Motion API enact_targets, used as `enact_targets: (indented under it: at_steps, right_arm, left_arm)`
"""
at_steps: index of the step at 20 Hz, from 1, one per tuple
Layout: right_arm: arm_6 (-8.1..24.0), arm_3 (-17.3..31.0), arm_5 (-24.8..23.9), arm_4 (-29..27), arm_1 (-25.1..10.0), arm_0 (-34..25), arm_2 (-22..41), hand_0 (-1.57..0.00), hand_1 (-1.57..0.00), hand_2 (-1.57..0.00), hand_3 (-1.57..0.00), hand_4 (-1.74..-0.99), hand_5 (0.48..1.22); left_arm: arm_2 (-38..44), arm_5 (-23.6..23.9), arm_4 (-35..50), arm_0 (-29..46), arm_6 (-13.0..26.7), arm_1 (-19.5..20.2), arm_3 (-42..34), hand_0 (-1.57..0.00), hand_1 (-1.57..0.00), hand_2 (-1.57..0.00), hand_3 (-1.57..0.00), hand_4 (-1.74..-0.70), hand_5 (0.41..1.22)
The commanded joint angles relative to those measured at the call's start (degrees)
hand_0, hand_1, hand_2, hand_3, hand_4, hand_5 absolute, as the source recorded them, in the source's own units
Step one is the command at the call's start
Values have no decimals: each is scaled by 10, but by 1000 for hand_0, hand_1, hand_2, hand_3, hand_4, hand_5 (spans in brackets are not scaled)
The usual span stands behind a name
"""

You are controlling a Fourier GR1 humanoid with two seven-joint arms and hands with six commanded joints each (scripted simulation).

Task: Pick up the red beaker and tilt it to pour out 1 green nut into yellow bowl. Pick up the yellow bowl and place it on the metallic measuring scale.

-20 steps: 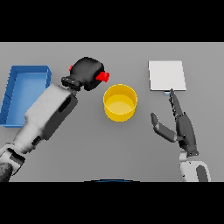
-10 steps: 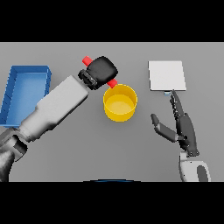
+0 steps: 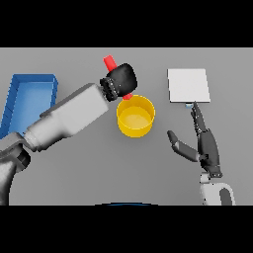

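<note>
Grey bench (image 3: pixel 74 173) carries everything; my left hand (image 3: pixel 120 81) is clamped on the red beaker (image 3: pixel 110 63), tilted over the yellow bowl (image 3: pixel 135 116) at frame centre. Overtilting could spill extra nuts. My right hand (image 3: pixel 205 146) rests open at lower right.

A: Left hand (image 3: pixel 120 81)?
B: Arm reaching in from lower left, fingers curled tight, wrist rolled over.
A: Right hand (image 3: pixel 203 146)?
B: Idle at right, fingers straight, thumb splayed out.
</note>
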Motion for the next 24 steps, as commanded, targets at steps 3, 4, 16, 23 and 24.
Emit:
enact_targets:
  at_steps: [3, 4, 16, 23, 24]
  right_arm:
    - [12, 0, 0, -8, -6, -8, -10, 1, 1, 1, 1, -1130, 565]
    - [7, 1, -4, 0, -3, -5, -5, 1, 1, 1, 1, -1129, 566]
    - [-3, -3, -6, 5, -3, -4, -3, 1, 1, 1, 1, -1135, 563]
    - [-9, 7, 4, -3, 0, -17, 2, 1, 1, 1, 1, -1104, 563]
    - [-13, 8, 9, -5, -4, -17, 2, 1, 1, 1, 1, -1102, 572]
  left_arm:
    - [-30, 12, -29, -16, -16, 1, 11, -1571, -1571, -1571, -1563, -1736, 1221]
    - [-40, 18, -39, -21, -17, -5, 19, -1571, -1571, -1571, -1565, -1736, 1221]
    - [-84, 42, -111, -181, -78, -6, 73, -1571, -1571, -1571, -1571, -1728, 1221]
    - [90, 46, -12, -281, -16, 53, 205, -1571, -1571, -1571, -1571, -1728, 1221]
    - [144, 28, 31, -287, 8, 66, 227, -1571, -1571, -1571, -1523, -1731, 1221]
